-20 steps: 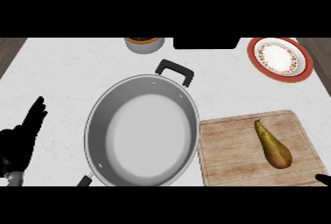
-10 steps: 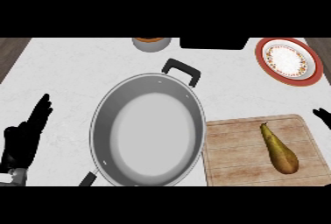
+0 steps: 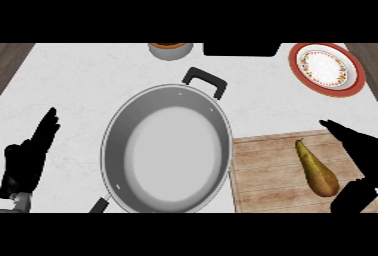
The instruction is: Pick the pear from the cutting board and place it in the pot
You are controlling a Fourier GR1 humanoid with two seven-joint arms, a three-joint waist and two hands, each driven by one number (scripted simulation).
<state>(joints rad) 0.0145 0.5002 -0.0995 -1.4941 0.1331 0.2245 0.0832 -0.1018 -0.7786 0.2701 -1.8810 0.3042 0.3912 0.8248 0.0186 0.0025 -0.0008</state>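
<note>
White marbled stone countertop (image 3: pixel 74 80) spreads under me, and I read it from my left side across. At about eight o'clock, near the lower left edge, my black left hand (image 3: pixel 26 160) rests open with its fingers straight and pointing up toward twelve, holding nothing and well apart from everything else. Just to its right, filling the middle, sits the large round grey metal pot (image 3: pixel 168 152), its pale bottom bare; one black handle (image 3: pixel 207 80) sticks out at one o'clock and the other (image 3: pixel 98 205) shows at seven o'clock by the lower edge. Up at twelve o'clock, at the far edge, a small round container with an orange-brown top (image 3: pixel 170 49) is partly cut off, and beside it a dark rectangular object (image 3: pixel 242 49) that I cannot identify. Right of the pot, touching or almost touching its rim, lies the light wooden cutting board (image 3: pixel 269 170) at four o'clock. The long yellow-brown pear (image 3: pixel 316 170) lies on the board's right part, stem toward twelve, fat end toward five. At two o'clock stands the round plate with a red rim and patterned white centre (image 3: pixel 326 67). My black right hand (image 3: pixel 358 150) comes in at the right edge, at four o'clock, fingers straight and open, just beside the pear and over the board's right side, with nothing in it.
</note>
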